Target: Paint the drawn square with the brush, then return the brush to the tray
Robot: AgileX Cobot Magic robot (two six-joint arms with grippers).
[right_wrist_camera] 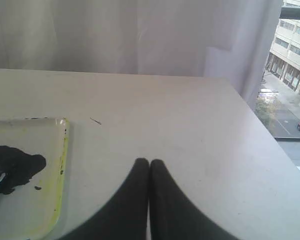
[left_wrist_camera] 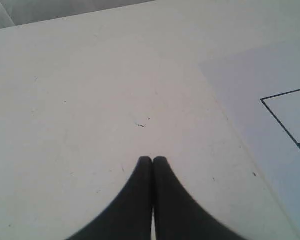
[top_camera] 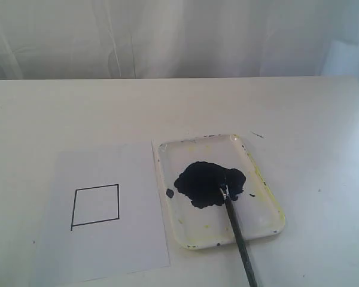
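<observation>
The drawn square (top_camera: 96, 206) is a thin black outline with a blank inside, on the white paper (top_camera: 102, 245) at the left of the exterior view; two corners of the square (left_wrist_camera: 287, 117) show in the left wrist view. The white tray (top_camera: 269, 224) with yellowish stains lies right of the paper and holds a blue-black paint blob (top_camera: 203, 182). The brush (top_camera: 236, 230) rests with its bristles in the blob and its dark handle over the tray's near rim. My left gripper (left_wrist_camera: 153, 159) is shut and empty above bare table. My right gripper (right_wrist_camera: 149, 161) is shut and empty, right of the tray (right_wrist_camera: 52, 200).
A white curtain hangs behind the table's far edge. The table's right edge (right_wrist_camera: 270, 145) runs close to my right gripper, with a window and street beyond. A small dark speck (top_camera: 257, 135) lies behind the tray.
</observation>
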